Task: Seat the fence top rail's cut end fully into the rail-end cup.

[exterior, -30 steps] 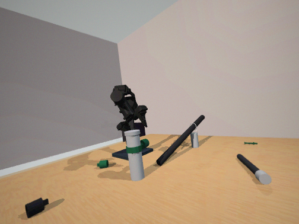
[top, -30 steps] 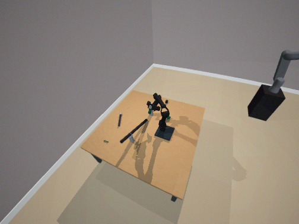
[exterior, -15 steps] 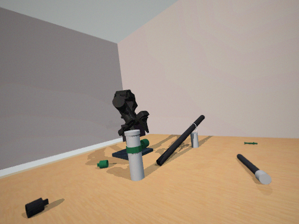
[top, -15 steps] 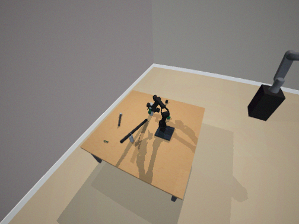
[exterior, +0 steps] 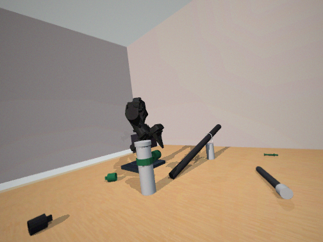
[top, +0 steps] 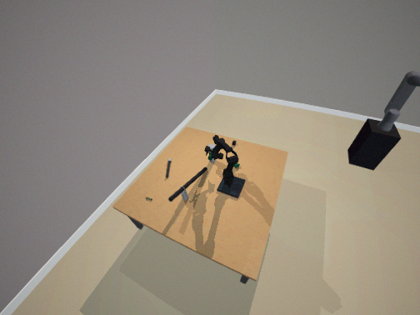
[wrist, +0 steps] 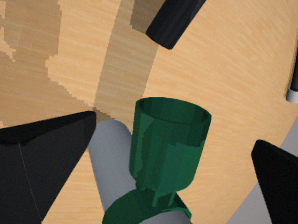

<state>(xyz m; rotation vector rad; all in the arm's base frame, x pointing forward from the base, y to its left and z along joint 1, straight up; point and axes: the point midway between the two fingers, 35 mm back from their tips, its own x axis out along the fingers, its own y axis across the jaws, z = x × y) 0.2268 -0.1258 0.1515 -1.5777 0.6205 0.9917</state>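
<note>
The big grey post (exterior: 148, 180) (wrist: 107, 160) stands upright. Its green brace band (exterior: 144, 161) (wrist: 118, 211) sits below the post cap, about a third of the way down. The green rail-end cup (exterior: 156, 155) (wrist: 167, 155) hangs on the band, its mouth open and empty. The black top rail (exterior: 193, 152) (top: 187, 184) (wrist: 176, 22) slants through the loop cap on the small post (exterior: 210, 152) (top: 184, 194). Its low end is at or near the table, apart from the cup. My gripper (wrist: 177, 134) is open, with its fingers on either side of the cup and clear of the rail.
A loose green cup (exterior: 111, 177) and a black fitting (exterior: 38, 224) lie left of the post in the exterior view. A black bar with a grey end (exterior: 268, 177) (top: 168, 169) and a small green piece (exterior: 271, 155) (top: 148, 199) lie to the right.
</note>
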